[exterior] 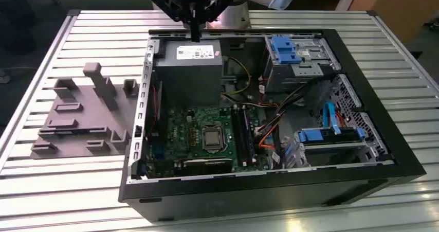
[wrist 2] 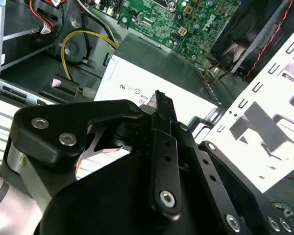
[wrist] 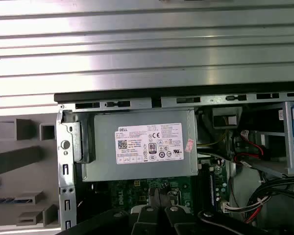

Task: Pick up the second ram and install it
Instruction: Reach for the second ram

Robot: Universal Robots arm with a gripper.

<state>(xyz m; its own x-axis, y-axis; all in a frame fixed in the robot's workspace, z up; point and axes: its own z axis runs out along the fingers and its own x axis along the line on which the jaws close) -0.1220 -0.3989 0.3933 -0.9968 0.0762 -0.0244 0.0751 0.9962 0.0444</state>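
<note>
Gripper (exterior: 195, 35): fingers drawn close together, nothing seen between them; hung over the power supply (exterior: 188, 62) at the far end of the case (exterior: 274, 191).
Second ram (wrist: 5, 199): judged to be the thin blue strip seated in the grey fixture tray (exterior: 69, 139), outside the case and well apart from the fingers.
Handling: fingers are to be opened before descent; the strip is best taken squarely across its flat faces and kept upright.

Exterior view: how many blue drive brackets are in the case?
2. One bracket sits at the far end of the case, beside the power supply; the other lies nearer, toward the exterior view's right. Cables may hide more.
</note>
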